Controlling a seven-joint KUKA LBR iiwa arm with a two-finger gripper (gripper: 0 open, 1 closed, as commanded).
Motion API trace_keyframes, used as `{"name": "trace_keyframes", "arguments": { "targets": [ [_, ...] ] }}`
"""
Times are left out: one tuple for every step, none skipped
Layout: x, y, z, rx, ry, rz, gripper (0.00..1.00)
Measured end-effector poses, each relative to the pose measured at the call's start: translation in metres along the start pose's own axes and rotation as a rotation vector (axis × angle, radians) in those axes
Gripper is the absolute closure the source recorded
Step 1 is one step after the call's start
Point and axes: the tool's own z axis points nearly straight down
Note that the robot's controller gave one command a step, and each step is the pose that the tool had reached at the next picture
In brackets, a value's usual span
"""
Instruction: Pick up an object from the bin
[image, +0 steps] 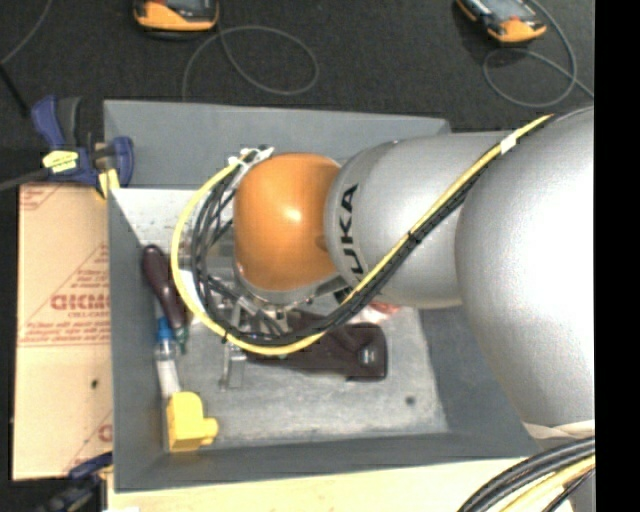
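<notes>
My gripper (233, 367) reaches down toward the bin floor, left of the middle, from under the arm's orange cover. A flat dark object (350, 355) lies just to its right, partly under the arm. On its left, along the bin's left wall, lie a dark maroon tool handle (160, 285) and a clear syringe-like tube with a blue part (165, 350). A yellow block (189, 420) sits in the near left corner, below and left of the gripper. The gripper touches none of these as far as I can see.
The arm and its orange cover hide the middle and far part of the bin. Bare grey floor shows along the near side, from the yellow block to the right wall.
</notes>
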Motion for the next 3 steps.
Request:
{"name": "trace_keyframes", "arguments": {
  "targets": [
    [-0.002,-0.001,-0.005,-0.002,-0.007,0.004,0.0],
    [-0.003,-0.001,-0.004,-0.003,-0.009,0.006,0.0],
    [-0.012,-0.005,0.003,-0.006,-0.013,0.015,0.0]
  ]
}}
